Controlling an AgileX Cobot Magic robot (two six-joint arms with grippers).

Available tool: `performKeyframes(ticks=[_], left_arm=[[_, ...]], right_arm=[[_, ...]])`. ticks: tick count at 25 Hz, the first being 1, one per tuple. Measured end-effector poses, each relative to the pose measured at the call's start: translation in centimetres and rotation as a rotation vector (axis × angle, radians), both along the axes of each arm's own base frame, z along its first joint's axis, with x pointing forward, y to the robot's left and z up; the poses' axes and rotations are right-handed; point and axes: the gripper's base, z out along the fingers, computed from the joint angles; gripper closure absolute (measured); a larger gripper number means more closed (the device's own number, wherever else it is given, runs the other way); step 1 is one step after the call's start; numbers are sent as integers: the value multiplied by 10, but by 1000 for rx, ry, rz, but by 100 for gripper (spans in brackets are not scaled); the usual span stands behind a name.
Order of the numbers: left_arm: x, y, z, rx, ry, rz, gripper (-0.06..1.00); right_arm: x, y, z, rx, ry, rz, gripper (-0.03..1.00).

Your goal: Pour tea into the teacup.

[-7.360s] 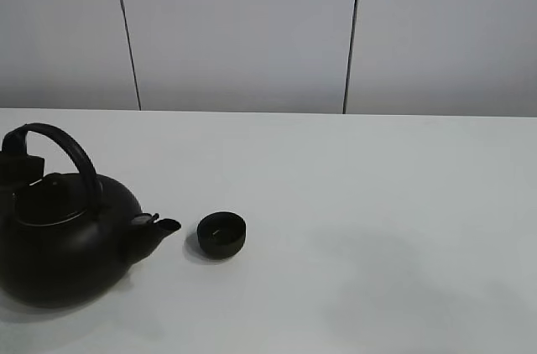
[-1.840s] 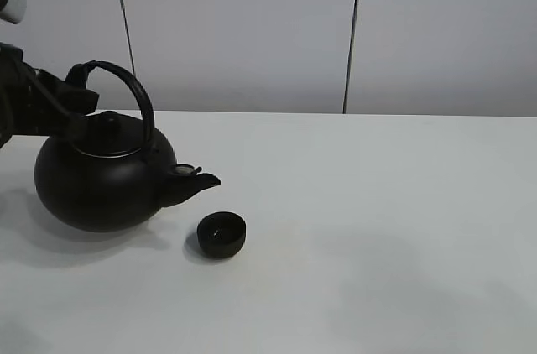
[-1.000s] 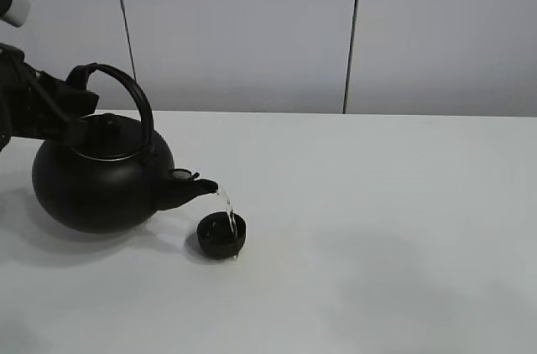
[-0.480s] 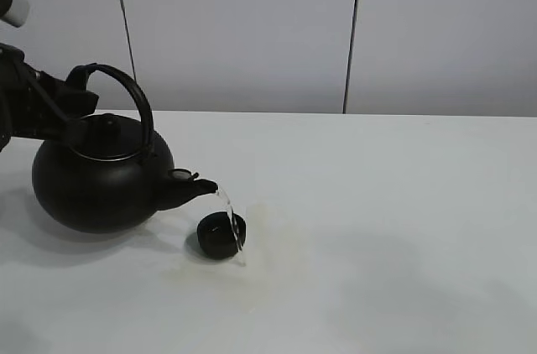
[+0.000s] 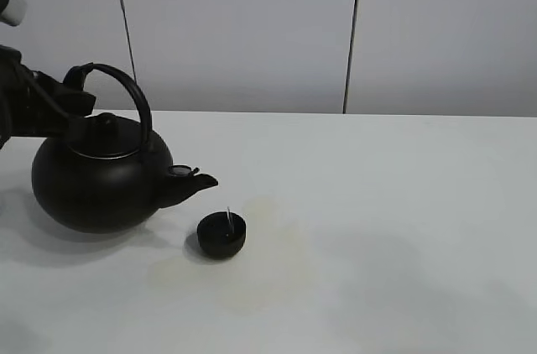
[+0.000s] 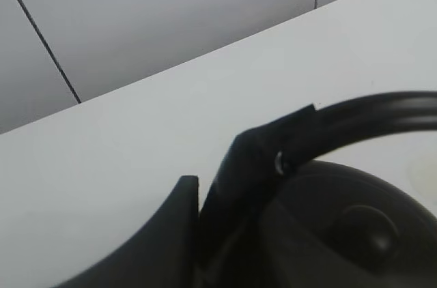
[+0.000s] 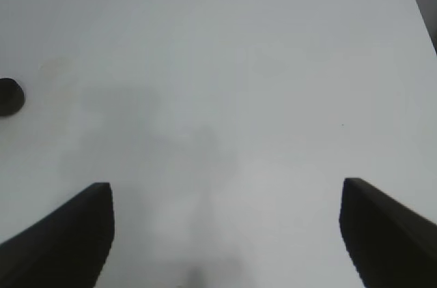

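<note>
Left gripper [image 5: 74, 90]: pinching kettle [image 5: 99, 190] handle, frame left.
Right gripper [image 7: 227, 230]: spread wide, holding nothing.
Teacup [image 5: 221, 235]: lower centre-left, under spout.
Spill [image 5: 273, 266]: yellowish patch beside teacup.

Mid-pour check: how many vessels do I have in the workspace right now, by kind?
kettle: 1
teacup: 1
Total: 2
</note>
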Motion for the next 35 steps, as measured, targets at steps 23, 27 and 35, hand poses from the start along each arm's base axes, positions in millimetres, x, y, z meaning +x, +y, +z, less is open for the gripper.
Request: performKeyframes(ticks=[23, 27, 35], left_arm=[[-1, -2, 7, -291, 31, 59, 80], [-8, 5, 1, -333, 49, 83, 80], [-30, 30, -17, -342, 82, 147, 80]], right_arm=[[0, 0, 0, 0, 0, 0, 35], [0, 0, 0, 0, 0, 0, 35], [0, 0, 0, 0, 0, 0, 35]])
